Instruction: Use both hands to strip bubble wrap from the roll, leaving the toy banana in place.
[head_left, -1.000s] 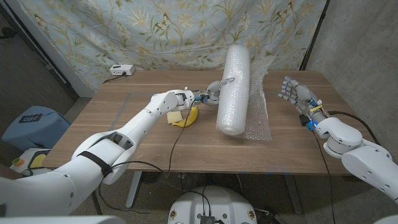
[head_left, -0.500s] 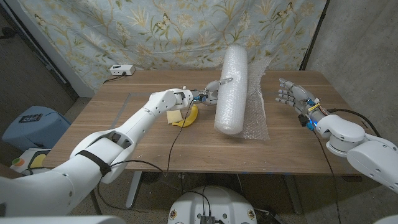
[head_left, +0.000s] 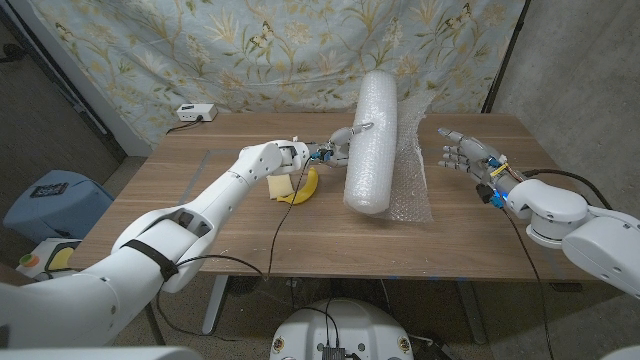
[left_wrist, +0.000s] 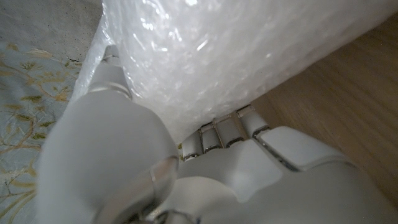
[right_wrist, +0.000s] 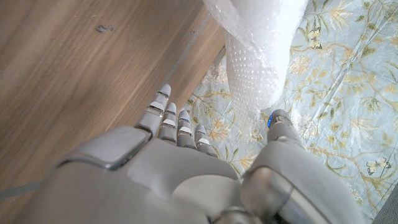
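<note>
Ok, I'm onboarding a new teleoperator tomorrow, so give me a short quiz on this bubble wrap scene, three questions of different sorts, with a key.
1. True or false: the right hand is gripping the loose clear bubble wrap sheet.
2. Multiple choice: the yellow toy banana lies (A) on the robot's left of the big white bubble wrap roll, (B) on its right, (C) on top of it.
3. Fill in: the left hand presses against the ___.

Key
1. False: it hangs open, apart from the sheet.
2. A.
3. Roll; the left wrist view shows its fingers against the wrap.
</note>
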